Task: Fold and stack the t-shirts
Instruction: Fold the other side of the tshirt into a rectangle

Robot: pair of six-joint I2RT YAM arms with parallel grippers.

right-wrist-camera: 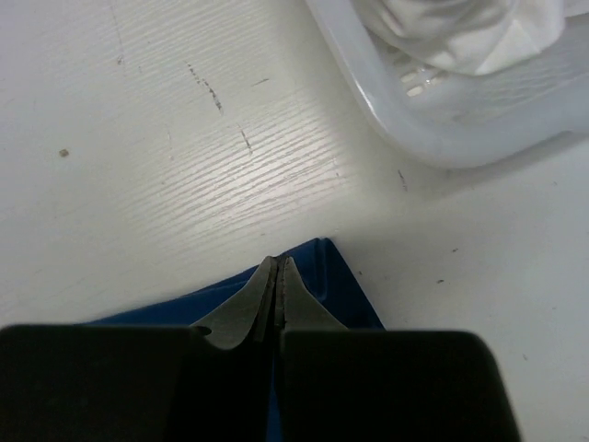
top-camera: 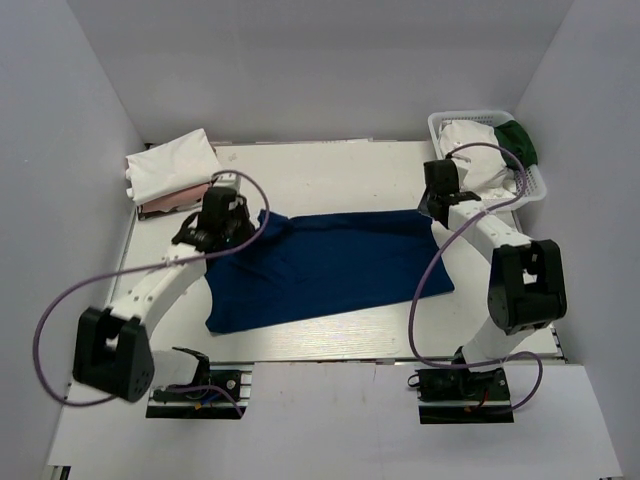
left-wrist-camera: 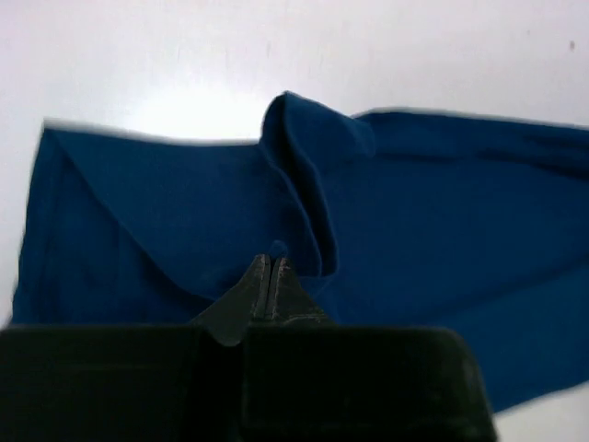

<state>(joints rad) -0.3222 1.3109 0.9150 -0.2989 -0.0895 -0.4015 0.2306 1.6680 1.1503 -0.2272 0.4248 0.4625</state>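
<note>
Between white walls [top-camera: 70, 120], table [top-camera: 340, 170] with t-shirt [top-camera: 330, 265]

The table [top-camera: 340, 168] is white-painted wood with a visible grain, marked by thin dark scratches [right-wrist-camera: 210, 90] and a small speck [right-wrist-camera: 63, 153], possibly a chip. A white plastic lattice basket [top-camera: 537, 183] sits at its far right corner, near the right wall. Plain white walls [top-camera: 320, 70] enclose three sides.
</note>
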